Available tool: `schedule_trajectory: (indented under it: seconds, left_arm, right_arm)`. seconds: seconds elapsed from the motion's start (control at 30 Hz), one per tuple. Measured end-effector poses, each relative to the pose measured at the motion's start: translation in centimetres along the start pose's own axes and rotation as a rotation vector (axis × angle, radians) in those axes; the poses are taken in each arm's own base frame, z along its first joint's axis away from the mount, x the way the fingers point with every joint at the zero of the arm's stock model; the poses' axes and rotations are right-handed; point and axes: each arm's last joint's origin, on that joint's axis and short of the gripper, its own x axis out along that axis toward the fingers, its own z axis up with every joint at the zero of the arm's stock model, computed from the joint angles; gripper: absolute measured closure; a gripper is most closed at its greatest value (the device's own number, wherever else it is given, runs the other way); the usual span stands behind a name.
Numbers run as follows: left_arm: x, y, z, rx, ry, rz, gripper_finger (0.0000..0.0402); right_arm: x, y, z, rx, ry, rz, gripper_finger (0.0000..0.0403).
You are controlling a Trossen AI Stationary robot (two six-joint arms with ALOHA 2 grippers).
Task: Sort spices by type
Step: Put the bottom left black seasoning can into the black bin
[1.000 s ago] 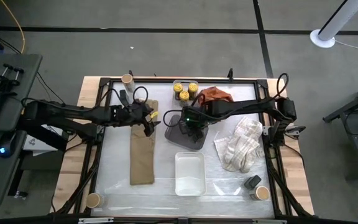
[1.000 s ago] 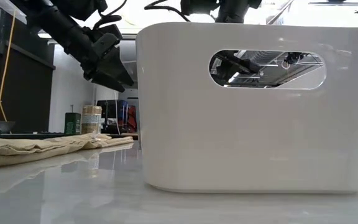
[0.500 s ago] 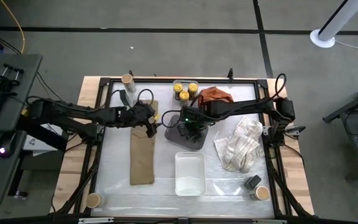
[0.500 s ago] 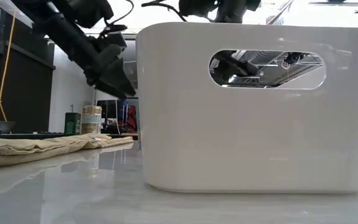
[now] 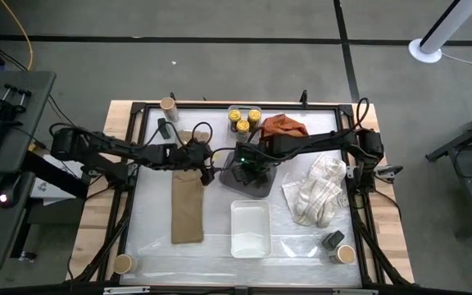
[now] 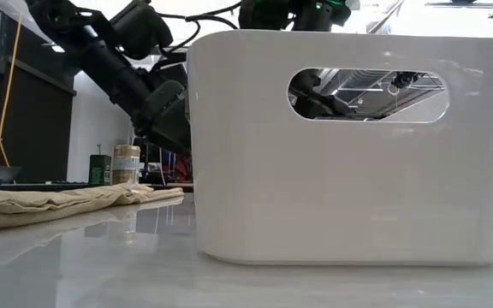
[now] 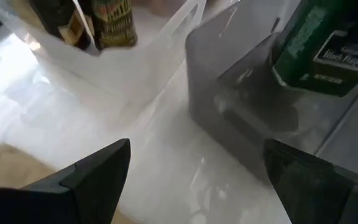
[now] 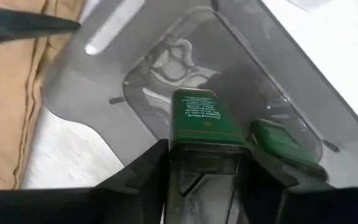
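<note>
A green-labelled rectangular tin [image 8: 202,127] stands tilted inside the smoky grey tray [image 5: 249,180] at mid-table, and my right gripper [image 5: 252,166] reaches down onto it from above. A second green tin [image 8: 277,142] lies in the same tray. My left gripper [image 5: 208,170] hangs open just off the tray's left wall [image 7: 229,93], holding nothing. Three yellow-lidded jars [image 5: 243,119] stand in a clear tray at the back. A dark tin [image 5: 332,239] and a tan-topped tub [image 5: 345,254] sit at the near right. Other tubs sit at the far left [image 5: 168,105] and near left [image 5: 123,263]. My right gripper has the tin's upper end [image 8: 204,155] between its two fingers, one finger [image 8: 146,171] on each side. It comes steeply from above. The tin's lower end is down inside the grey tray; whether it rests on the floor I cannot tell.
A white tray [image 5: 250,229] stands in front of the grey one and fills the low view [image 6: 349,145]. A tan cloth [image 5: 187,203] lies left of centre, a white towel [image 5: 318,192] on the right, an orange cloth [image 5: 283,125] at the back.
My left gripper has come down and moved toward the table's right, up to the grey tray's left wall, staying open. The tin and my right gripper have stayed over the tray.
</note>
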Motion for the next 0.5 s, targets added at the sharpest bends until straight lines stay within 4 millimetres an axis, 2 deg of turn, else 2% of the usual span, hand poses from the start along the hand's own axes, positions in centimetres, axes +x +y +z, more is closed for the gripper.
schedule_trajectory:
  seconds: [0.5]
  left_arm:
    - [0.16,-0.01,-0.11,-0.026,0.007,0.001,0.0053]
  right_arm:
    - [0.0,0.13,0.09,-0.077,-0.007,0.015,0.0232]
